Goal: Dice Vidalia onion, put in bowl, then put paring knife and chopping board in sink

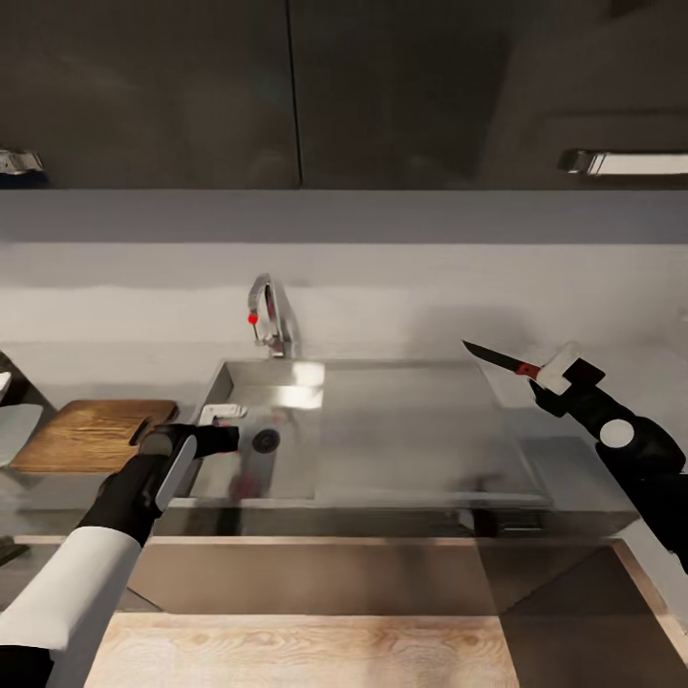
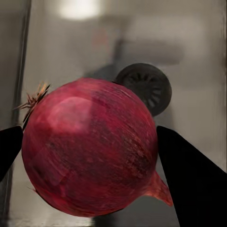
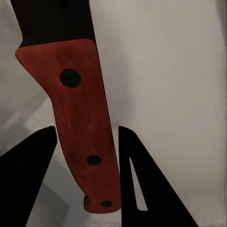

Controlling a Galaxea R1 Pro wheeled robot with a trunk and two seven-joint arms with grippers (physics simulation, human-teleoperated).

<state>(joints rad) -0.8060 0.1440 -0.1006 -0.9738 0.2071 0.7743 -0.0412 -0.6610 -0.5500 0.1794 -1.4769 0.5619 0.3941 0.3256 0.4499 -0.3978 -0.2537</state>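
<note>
My left gripper hangs over the left basin of the steel sink. In the left wrist view its black fingers press both sides of the dark red Vidalia onion, above the round drain. The gripper hides the onion in the head view. My right gripper is raised over the sink's right end, shut on the paring knife. The dark blade points left. The knife's red-brown riveted handle sits between the fingers. The brown chopping board lies left of the sink.
A chrome tap with a red knob stands behind the basin. Part of the white bowl shows at the left edge, beside the board. Black upper cabinets with a bar handle hang overhead. Light wood floor lies below the counter front.
</note>
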